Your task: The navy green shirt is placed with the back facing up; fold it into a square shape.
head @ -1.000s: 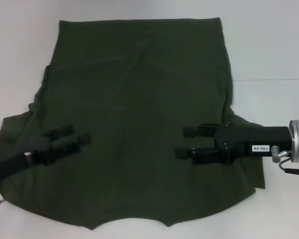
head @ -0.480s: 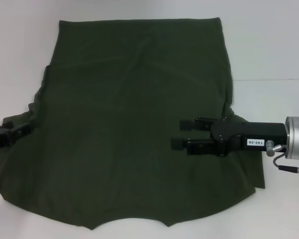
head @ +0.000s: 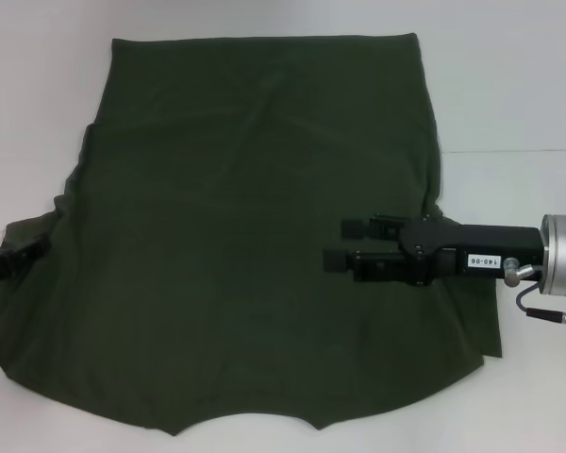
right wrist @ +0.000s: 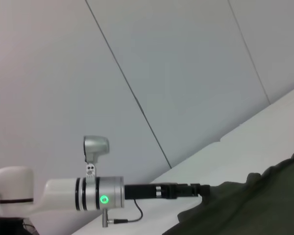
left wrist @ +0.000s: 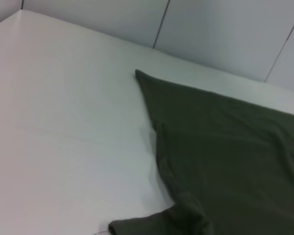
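From the head camera, the navy green shirt (head: 255,236) lies flat on the table (head: 509,85); my right gripper (head: 332,243) hovers over it, jaws parted, empty. Left gripper (head: 19,257) sits at the sleeve, jaws unclear. Left wrist shows the shirt's edge (left wrist: 225,147). Folding hasn't started, I reckon; next, grab the sleeve.

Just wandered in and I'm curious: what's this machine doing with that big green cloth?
A two-armed robot is about to fold the navy green shirt, which lies spread flat on a white table and shows no fold yet. Its right gripper hangs over the shirt's right half with fingers apart, holding nothing. The left gripper sits at the shirt's left sleeve edge, mostly out of the head camera's view.
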